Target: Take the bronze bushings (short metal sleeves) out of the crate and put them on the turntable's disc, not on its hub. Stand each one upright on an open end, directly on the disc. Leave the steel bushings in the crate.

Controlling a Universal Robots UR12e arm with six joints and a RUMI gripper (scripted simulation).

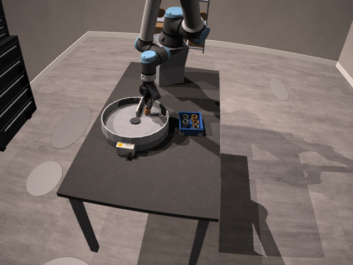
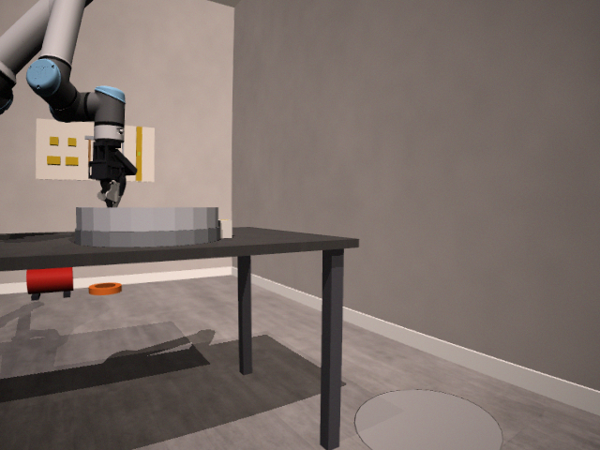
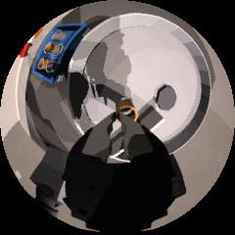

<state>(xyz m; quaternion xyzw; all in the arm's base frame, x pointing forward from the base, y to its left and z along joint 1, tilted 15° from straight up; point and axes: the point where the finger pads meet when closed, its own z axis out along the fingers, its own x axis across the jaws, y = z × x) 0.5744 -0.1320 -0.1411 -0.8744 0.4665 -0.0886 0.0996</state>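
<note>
My gripper (image 1: 148,105) (image 2: 112,204) (image 3: 117,113) is shut on the wall of a bronze bushing (image 1: 147,111) (image 3: 126,105). The bushing is about upright, inside the turntable's rim, between the hub and the robot base side; whether its lower end touches the disc (image 1: 121,126) (image 3: 152,54) I cannot tell. The dark hub (image 1: 135,121) (image 3: 166,97) is beside it, apart. In the exterior view the rim hides the bushing. The blue crate (image 1: 191,132) (image 3: 67,26) holds two bronze bushings (image 1: 194,116) (image 3: 49,48) and three steel bushings (image 1: 185,123) (image 3: 59,34).
The turntable's raised rim (image 1: 133,141) (image 2: 145,220) (image 3: 202,93) surrounds the disc and stands close to the fingers. A small pale box (image 1: 125,149) (image 2: 225,229) is by the rim at the side away from the robot base. The crate stands beside the turntable, near the table's edge.
</note>
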